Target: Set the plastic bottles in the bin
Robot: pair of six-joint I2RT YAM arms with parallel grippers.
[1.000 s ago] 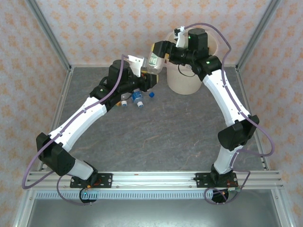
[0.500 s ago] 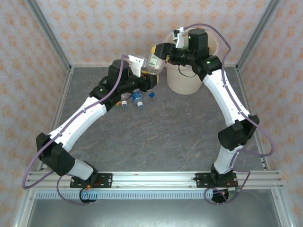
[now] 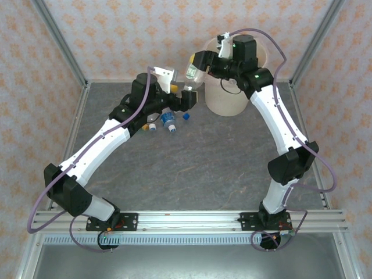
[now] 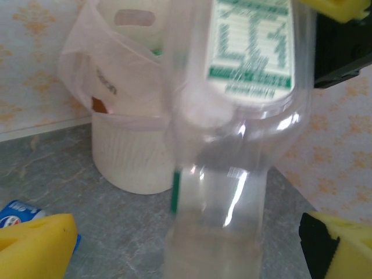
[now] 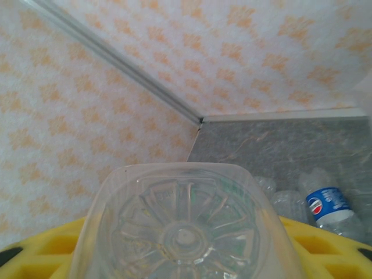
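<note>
- Plastic bottle point(image 3: 192, 74) point(image 4: 232, 174) point(image 5: 183, 232), clear with a green-and-white label: gripped at its base end by the right jaws and held in the air, narrow end pointing down.
- Right jaws: closed on that bottle, a yellow pad point(image 5: 46, 250) pressed against each side of the base.
- Left jaws: wide open just below, with their yellow pads point(image 4: 38, 244) on either side of the bottle's lower end and clear of it.
- Position: the held bottle hangs just left of the bin point(image 3: 229, 104) point(image 4: 136, 157), outside its rim.
- Bin: cream-white with a clear liner, standing at the far right of the bench point(image 3: 192, 168).
- Remaining bottles point(image 3: 168, 121): lying on the bench beside the left arm's wrist; one has a blue label point(image 5: 326, 208).
</note>
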